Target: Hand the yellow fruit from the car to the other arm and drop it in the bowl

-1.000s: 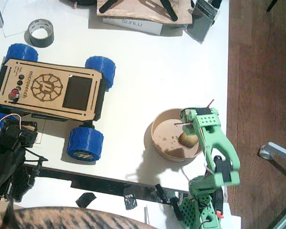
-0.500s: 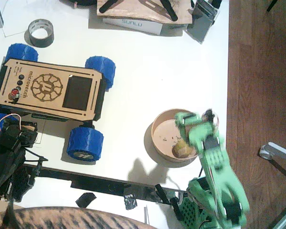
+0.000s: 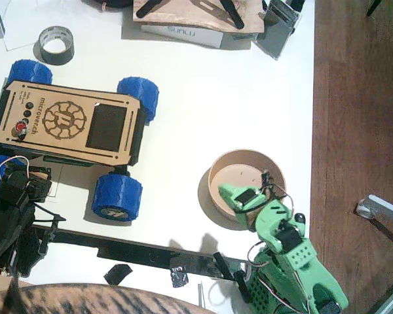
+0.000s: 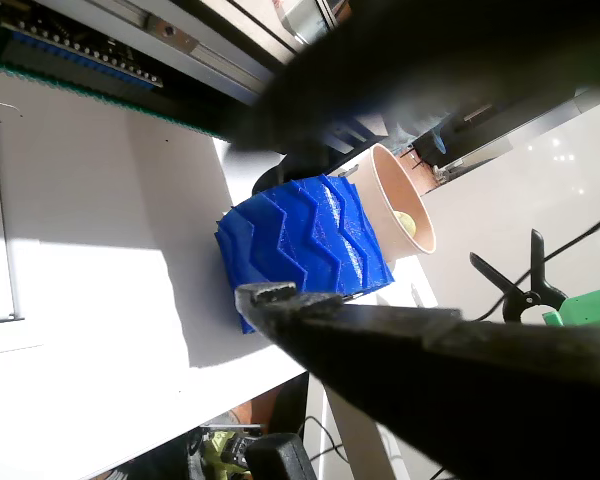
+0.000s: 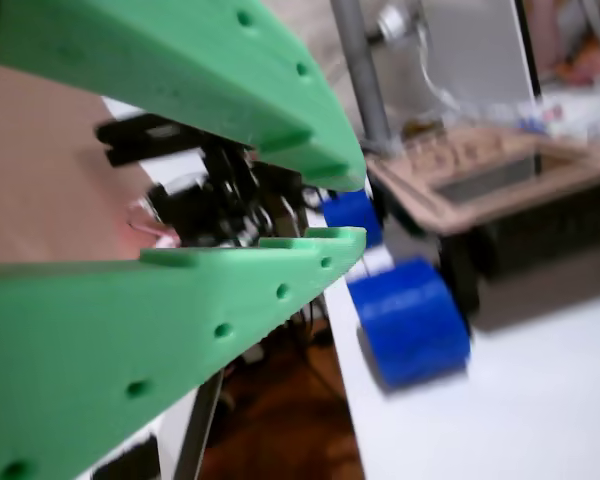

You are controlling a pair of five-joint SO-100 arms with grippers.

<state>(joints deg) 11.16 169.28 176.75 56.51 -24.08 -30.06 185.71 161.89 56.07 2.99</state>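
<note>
The tan bowl [image 3: 216,171] stands on the white table, right of the wooden car [image 3: 65,121] with blue wheels. My right, green gripper [image 3: 236,196] hangs low over the bowl's near rim and covers the yellow fruit in the fixed view. In a wrist view its green jaws [image 5: 352,208] stand open with nothing between them, facing the car [image 5: 480,180]. Past a blue wheel [image 4: 305,245] in a wrist view, the yellow fruit [image 4: 408,222] lies inside the bowl [image 4: 390,190]. My left, black gripper [image 4: 252,215] is open and empty at the table's near left corner [image 3: 13,216].
A grey tape roll [image 3: 56,44] lies at the back left. A white box [image 3: 183,31] under a wooden board sits at the back middle. The table's right edge [image 3: 313,131] runs just past the bowl. Striped fabric [image 3: 98,297] shows at the bottom edge.
The green gripper held the fruit over the bowl, let it fall in, then swung down and back toward its base. The black arm stayed still.
</note>
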